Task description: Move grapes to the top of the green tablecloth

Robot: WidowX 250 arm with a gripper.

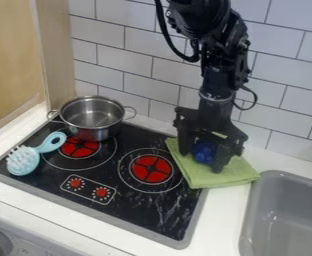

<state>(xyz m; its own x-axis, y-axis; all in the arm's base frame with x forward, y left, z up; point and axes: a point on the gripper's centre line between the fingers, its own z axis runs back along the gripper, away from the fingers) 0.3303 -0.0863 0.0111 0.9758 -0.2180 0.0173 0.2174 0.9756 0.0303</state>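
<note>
White-tiled wall (138,55) at the back, white counter (224,215) below it; black stovetop (135,215) with red burners set in, gray sink (285,220) off to the right. My black gripper (202,162) hangs fingers-down over the folded green cloth (242,174), which laps the stovetop's right edge, its far corner just beside the sink; steel pot (92,117), two-handled, stands at the stovetop's back left, light-blue hairbrush (24,161) lying bristles-up near the left edge. Smallest item, the blue grapes (204,153): held between my two fingers, above or against the cloth, cannot tell which.
</note>
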